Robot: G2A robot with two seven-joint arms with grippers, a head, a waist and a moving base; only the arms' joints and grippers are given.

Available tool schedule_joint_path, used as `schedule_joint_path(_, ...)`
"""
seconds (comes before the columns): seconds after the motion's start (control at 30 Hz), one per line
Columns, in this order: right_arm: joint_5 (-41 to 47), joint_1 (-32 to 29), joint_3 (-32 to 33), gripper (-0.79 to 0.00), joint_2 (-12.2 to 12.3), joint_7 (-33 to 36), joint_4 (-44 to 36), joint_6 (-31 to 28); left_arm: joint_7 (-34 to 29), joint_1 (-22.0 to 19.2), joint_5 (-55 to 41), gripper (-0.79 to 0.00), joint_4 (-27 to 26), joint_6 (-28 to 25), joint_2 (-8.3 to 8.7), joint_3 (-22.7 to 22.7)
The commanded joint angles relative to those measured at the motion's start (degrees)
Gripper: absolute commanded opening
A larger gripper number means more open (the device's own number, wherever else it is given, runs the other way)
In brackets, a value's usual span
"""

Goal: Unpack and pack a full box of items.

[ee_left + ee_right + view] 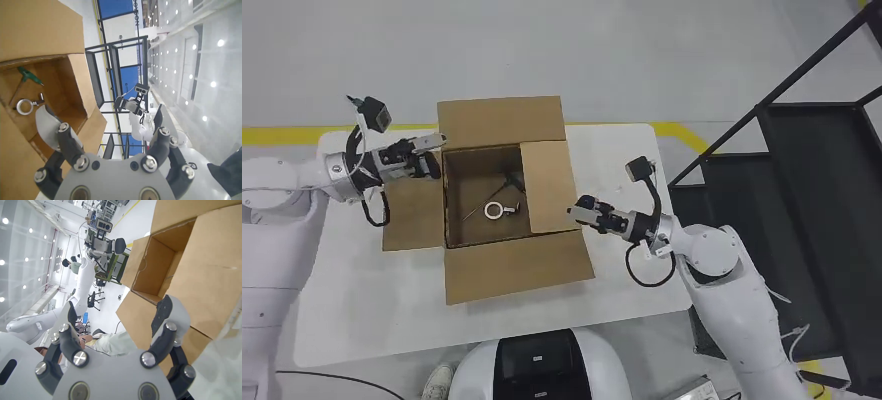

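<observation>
Gaping empty, left pincer [435,160] and right pincer [574,212] flank the box [502,122]; ring [493,210] looks hard, slick, so pinch its rim.

**Brown, green, silver, white**

The cardboard box [500,122] is plain brown. In it, a T-handled tool [28,74] has a green grip; a ring [18,110] is shiny silver. The table [627,290] is white, the floor stripe [682,130] yellow.
</observation>
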Motion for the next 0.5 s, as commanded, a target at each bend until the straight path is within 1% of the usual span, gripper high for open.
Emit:
schedule_joint_path(0.0, -0.07, -1.61, 1.77, 0.0, 0.29, -0.23, -0.74, 0.2, 0.37, -1.72, -0.15, 0.0, 0.95, -1.41, -1.07, 4.02)
schedule_joint_path(0.07, 0.07, -3.18, 3.31, 0.0, 0.56, -0.43, -1.48, 0.28, 1.24, -3.6, 0.26, 0.0, 2.38, -3.05, -2.27, 7.72)
schedule_joint_path(0.23, 0.46, -6.26, 5.75, 0.0, 1.07, -0.56, -3.02, 0.16, 5.54, -8.23, 2.72, 0.0, 8.78, -7.85, -5.71, 16.39)
schedule_joint_path(0.33, 0.62, -7.35, 6.38, 0.0, 1.29, -0.58, -3.48, 0.06, 8.9, -10.69, 4.74, 0.0, 12.91, -10.93, -7.89, 20.75)
schedule_joint_path(0.47, 0.72, -8.3, 6.86, 0.0, 1.55, -0.7, -3.89, -0.16, 12.9, -13.31, 6.7, 0.0, 17.98, -13.51, -10.76, 25.48)
